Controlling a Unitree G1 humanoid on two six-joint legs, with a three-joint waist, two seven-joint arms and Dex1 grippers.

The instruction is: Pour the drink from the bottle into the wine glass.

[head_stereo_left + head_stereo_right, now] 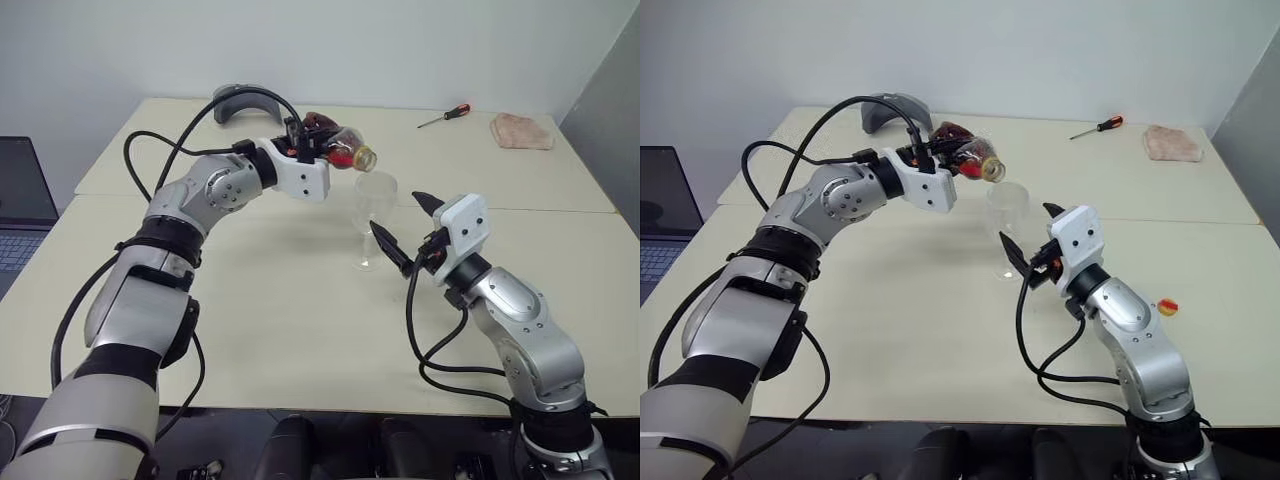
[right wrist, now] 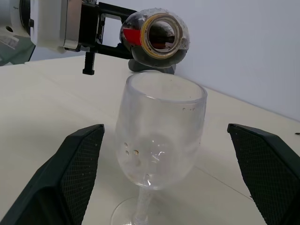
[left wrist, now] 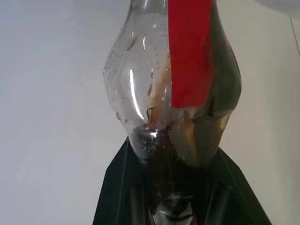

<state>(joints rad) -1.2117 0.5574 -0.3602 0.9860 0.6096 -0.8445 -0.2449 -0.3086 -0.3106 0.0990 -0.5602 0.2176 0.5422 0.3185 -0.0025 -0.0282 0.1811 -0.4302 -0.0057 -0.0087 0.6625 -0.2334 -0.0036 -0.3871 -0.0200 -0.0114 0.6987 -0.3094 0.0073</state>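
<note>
- The left gripper (image 1: 318,150) has its black fingers (image 3: 117,187) clamped tight on the narrow waist of the bottle (image 1: 338,143), one finger on each side of it.
- The right gripper (image 1: 405,228) has its fingers (image 2: 70,173) spread wide apart, one on each side of the wine glass (image 2: 157,140); in the right wrist view clear gaps show between the bowl and both fingers, so they touch nothing.
- The bottle lies tipped close to level above the counter (image 1: 280,320), its open mouth (image 2: 161,33) ringed in yellow and pointing toward the glass, just above and behind the rim.
- Its clear bulbous body carries a red label strip (image 3: 190,51), and droplets cling to the inside wall.
- The drink (image 3: 164,154), dark brown, pools along the low side of the bottle and shows dark through the mouth; no stream falls from the mouth.
- The wine glass stands upright on the counter on its flat foot, between the two arms and directly in front of the right gripper.
- Its bowl looks clear, with a few small drops on the wall.
- Farther back on the counter lie a red-handled screwdriver (image 1: 445,116) and a pinkish cloth (image 1: 521,131), well apart from the glass; a grey curved object (image 1: 238,102) sits at the far edge behind the left arm.
- A small red and yellow piece (image 1: 1167,306) lies on the counter beside the right forearm.
</note>
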